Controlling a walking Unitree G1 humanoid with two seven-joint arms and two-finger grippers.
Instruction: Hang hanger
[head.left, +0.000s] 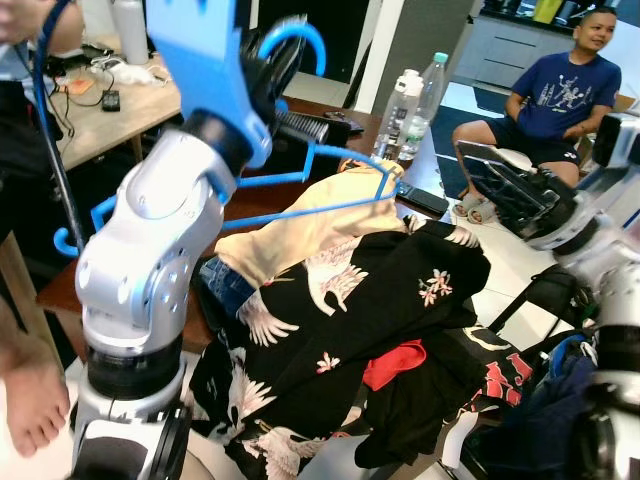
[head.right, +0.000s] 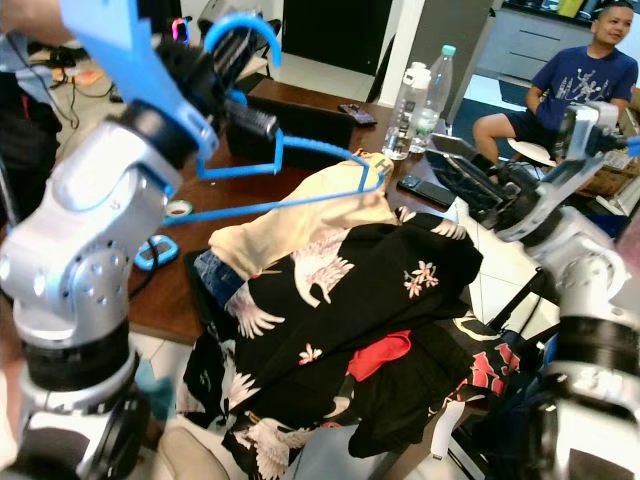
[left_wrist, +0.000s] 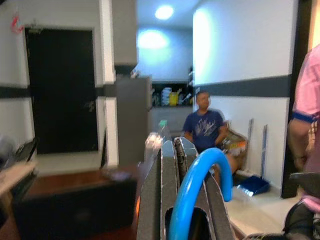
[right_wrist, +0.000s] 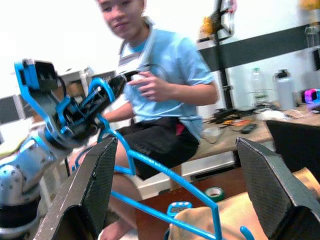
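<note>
A blue plastic hanger (head.left: 300, 178) hangs in the air over the brown table (head.right: 250, 190). My left gripper (head.left: 283, 57) is shut on the hanger's neck, just below the curved hook (left_wrist: 207, 167). The hanger's far corner is in the air above a cream garment (head.left: 300, 235). That garment lies on a heap with a black crane-print robe (head.left: 370, 300). My right gripper (right_wrist: 182, 190) is open and holds nothing. It hovers at the heap's right side (head.left: 505, 190), pointing toward the hanger.
Two water bottles (head.left: 405, 105), a phone (head.left: 425, 200) and a black box (head.right: 300, 125) sit on the table. One person in a dark blue shirt (head.left: 565, 95) sits at the back right. Another person sits close on my left, bare foot (head.left: 35, 400) by my arm.
</note>
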